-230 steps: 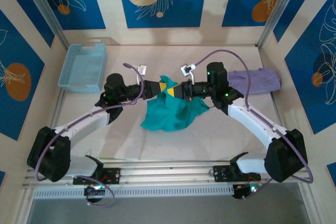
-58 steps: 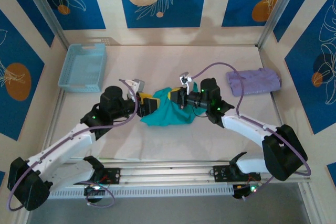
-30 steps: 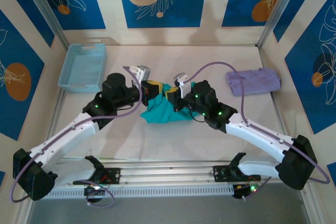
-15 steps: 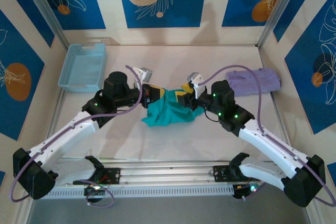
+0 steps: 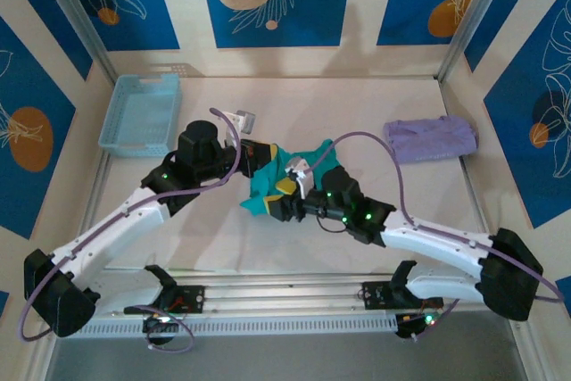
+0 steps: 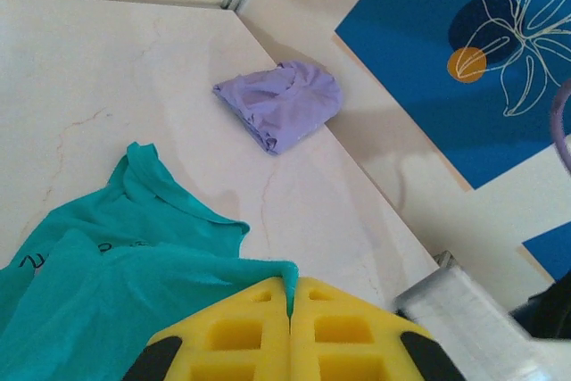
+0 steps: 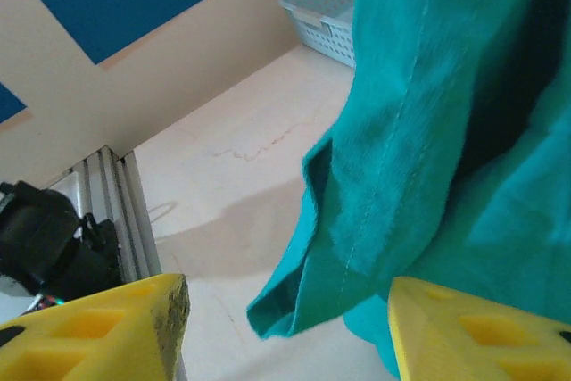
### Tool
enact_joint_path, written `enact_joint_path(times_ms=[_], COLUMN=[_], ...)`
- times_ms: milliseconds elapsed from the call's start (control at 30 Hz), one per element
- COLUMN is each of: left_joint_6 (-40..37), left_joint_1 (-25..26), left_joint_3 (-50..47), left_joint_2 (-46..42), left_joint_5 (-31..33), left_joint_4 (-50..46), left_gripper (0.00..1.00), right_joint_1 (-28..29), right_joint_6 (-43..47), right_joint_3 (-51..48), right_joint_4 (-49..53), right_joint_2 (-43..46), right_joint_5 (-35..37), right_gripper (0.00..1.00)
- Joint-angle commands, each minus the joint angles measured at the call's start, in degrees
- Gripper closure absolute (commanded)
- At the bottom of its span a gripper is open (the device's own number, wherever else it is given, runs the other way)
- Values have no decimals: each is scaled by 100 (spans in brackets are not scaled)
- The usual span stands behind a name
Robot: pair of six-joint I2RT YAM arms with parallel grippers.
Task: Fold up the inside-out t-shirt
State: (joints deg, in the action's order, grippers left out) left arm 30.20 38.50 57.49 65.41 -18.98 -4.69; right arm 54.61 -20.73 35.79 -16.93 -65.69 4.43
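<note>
On the pale table (image 5: 357, 229), between walls (image 5: 277, 6) with blue panels, lie a light blue basket (image 5: 141, 113) and a lavender cloth (image 5: 430, 138); the teal t-shirt (image 5: 268, 180) is bunched in the middle; half a second ago the right gripper (image 7: 290, 310) was at its far right, now it is at the near side, jaws wide, gripping nothing; the left gripper (image 6: 291, 301) is closed, pinching the shirt's edge.
</note>
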Motion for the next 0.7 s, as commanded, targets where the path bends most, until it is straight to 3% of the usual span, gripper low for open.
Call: enact_joint_path(times_ms=[0,33,100,233,333,500,667], left_joint_6=[143,152,170,184,151,172,88], left_joint_1=[4,0,0,-9,-39,-245,-497], left_joint_3=[157,145,128,113,111,19,-177], left_joint_2=[16,16,-1,-36,-43,-72,-159], left_joint_5=[96,101,168,417,689,1008,789], left_joint_4=[307,326,346,355,304,357,488], left_gripper=[100,100,100,100,100,100,100], right_joint_1=[236,284,433,811,1001,1007,808], right_joint_6=[-696,-773,-886,-856,-798,-652,-292], right_joint_3=[239,305,452,415,219,84,59], right_joint_4=[-482,-408,-126,-42,-274,-469,-243], right_joint_2=[-358,-457,-633,-735,-734,-911,-698], right_joint_5=[833,986,1456,2233,2420,1744,1129], right_gripper=[37,37,48,84,100,97,67])
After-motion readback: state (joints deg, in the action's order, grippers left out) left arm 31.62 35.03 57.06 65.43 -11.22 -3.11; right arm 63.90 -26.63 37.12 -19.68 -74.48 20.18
